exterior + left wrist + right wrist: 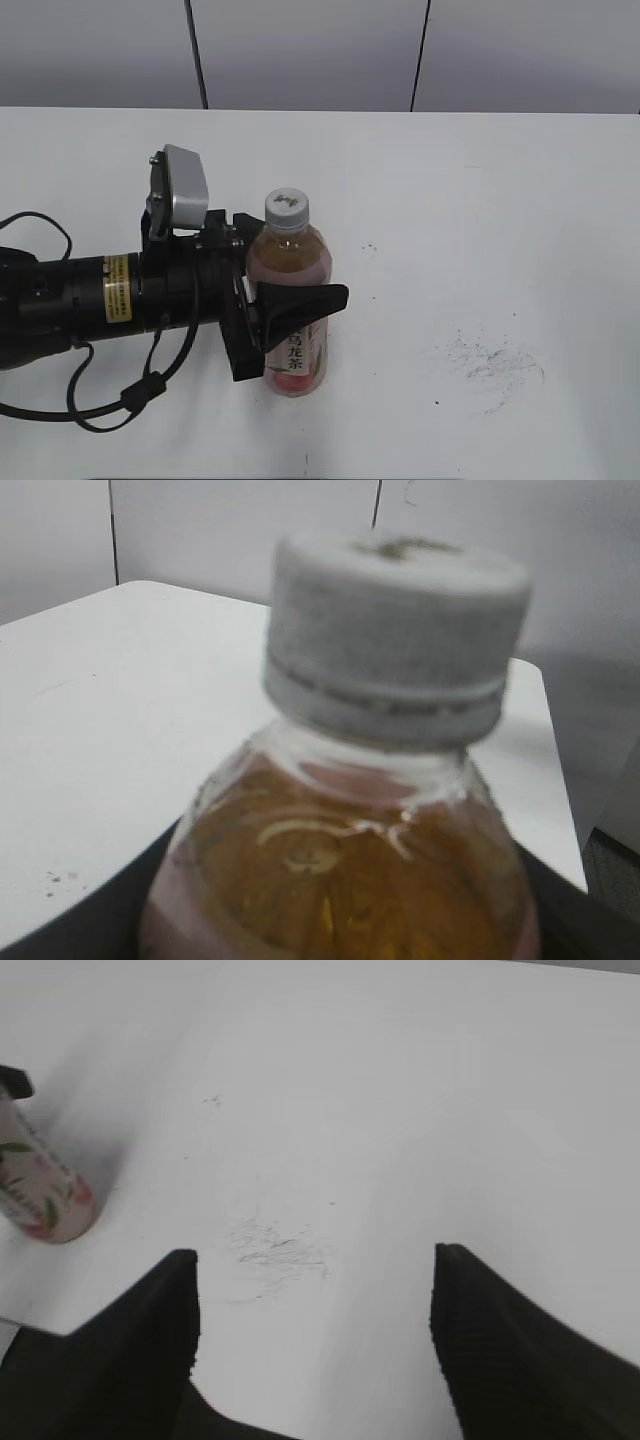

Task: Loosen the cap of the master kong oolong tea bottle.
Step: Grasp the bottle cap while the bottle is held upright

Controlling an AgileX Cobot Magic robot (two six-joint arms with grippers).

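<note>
The master kong oolong tea bottle (pixel 288 262) stands upright on the white table (pixel 480 200), left of the middle. Its white-grey cap (pixel 287 208), with a dark mark on top, sits on the neck. My left gripper (pixel 310 290) comes in from the left and is shut on the bottle's body below the shoulder, one black finger across its front. The left wrist view shows the cap (pixel 395 640) close up above the amber tea (pixel 340 850), blurred. My right gripper (pixel 315 1310) is open and empty above the table. The bottle's lower part (pixel 45 1195) lies to its far left.
Dark scuff marks (pixel 495 362) spot the table right of the bottle and also show in the right wrist view (pixel 275 1245). Grey wall panels (pixel 300 50) stand behind the table's far edge. The left arm's black cable (pixel 130 395) loops at the front left.
</note>
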